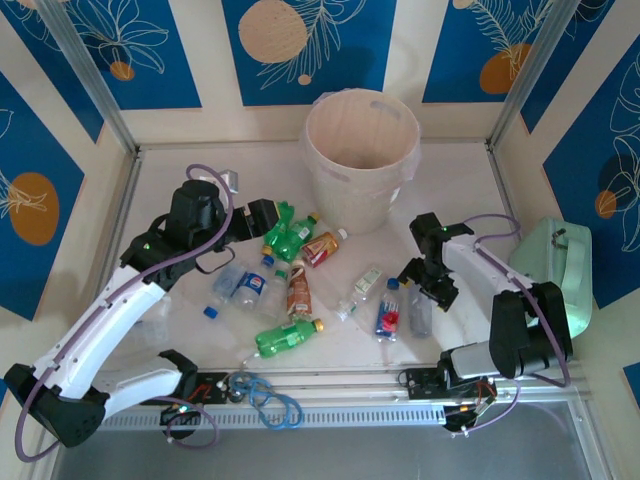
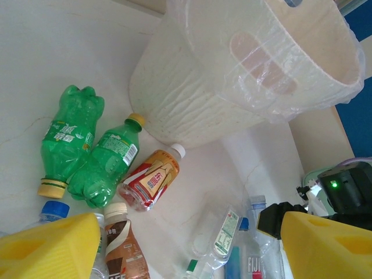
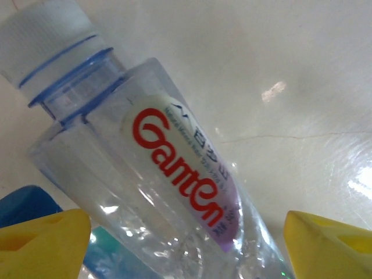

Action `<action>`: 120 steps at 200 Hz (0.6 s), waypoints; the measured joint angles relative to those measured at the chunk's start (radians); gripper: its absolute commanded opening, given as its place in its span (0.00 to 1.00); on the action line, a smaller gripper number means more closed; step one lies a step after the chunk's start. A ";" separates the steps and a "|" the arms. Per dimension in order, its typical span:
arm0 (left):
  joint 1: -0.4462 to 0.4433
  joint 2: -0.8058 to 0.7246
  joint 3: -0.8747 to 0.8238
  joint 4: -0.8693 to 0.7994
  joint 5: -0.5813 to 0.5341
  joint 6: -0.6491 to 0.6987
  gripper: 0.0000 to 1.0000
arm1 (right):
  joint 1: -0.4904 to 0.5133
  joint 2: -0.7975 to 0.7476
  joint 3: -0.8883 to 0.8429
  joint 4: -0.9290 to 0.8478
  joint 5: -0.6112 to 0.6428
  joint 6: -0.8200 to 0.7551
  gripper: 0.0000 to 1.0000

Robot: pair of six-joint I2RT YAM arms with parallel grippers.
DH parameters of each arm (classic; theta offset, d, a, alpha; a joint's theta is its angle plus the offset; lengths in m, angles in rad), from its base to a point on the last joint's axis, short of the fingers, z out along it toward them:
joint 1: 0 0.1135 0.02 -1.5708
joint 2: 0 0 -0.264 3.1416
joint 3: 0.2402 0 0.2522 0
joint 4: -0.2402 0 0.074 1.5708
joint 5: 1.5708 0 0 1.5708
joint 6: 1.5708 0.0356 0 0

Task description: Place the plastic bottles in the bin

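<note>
The bin (image 1: pixel 360 150) stands at the back centre, a thin plastic liner over its rim (image 2: pixel 192 87). Several plastic bottles lie in front of it: two green ones (image 1: pixel 285 235) (image 2: pixel 67 136), an amber one with a red label (image 1: pixel 320 247) (image 2: pixel 150 180), a brown one (image 1: pixel 298 290), clear ones (image 1: pixel 250 285) and another green one (image 1: pixel 285 337). My left gripper (image 1: pixel 262 215) (image 2: pixel 189 250) hangs open over the green pair, nothing between its fingers. My right gripper (image 1: pixel 425 295) (image 3: pixel 186 250) is open, its yellow fingers astride a clear Ganten bottle (image 3: pixel 168 186) (image 1: pixel 420 318) lying on the table.
A mint-green case (image 1: pixel 560 270) sits at the right edge behind the right arm. A blue cable coil (image 1: pixel 270 395) lies by the front rail. A blue-capped clear bottle (image 1: pixel 210 311) rests left of the other bottles. Panel walls close in the back and sides.
</note>
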 measured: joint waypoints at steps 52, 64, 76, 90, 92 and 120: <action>0.002 0.000 -0.019 0.000 0.008 -0.016 0.81 | -0.018 0.091 -0.004 0.043 0.001 -0.038 0.77; 0.002 0.000 -0.023 0.001 0.008 -0.018 0.80 | -0.024 0.113 -0.003 0.050 0.002 -0.050 0.75; 0.002 0.000 -0.024 0.000 0.008 -0.018 0.80 | -0.031 0.137 -0.003 0.058 0.003 -0.062 0.73; 0.002 0.000 -0.025 0.000 0.008 -0.019 0.80 | -0.036 0.165 0.003 0.066 0.004 -0.072 0.71; 0.002 0.000 -0.025 0.000 0.008 -0.019 0.80 | -0.036 0.167 0.003 0.066 0.004 -0.072 0.71; 0.002 0.000 -0.027 0.001 0.008 -0.019 0.80 | -0.037 0.177 0.010 0.076 0.004 -0.084 0.68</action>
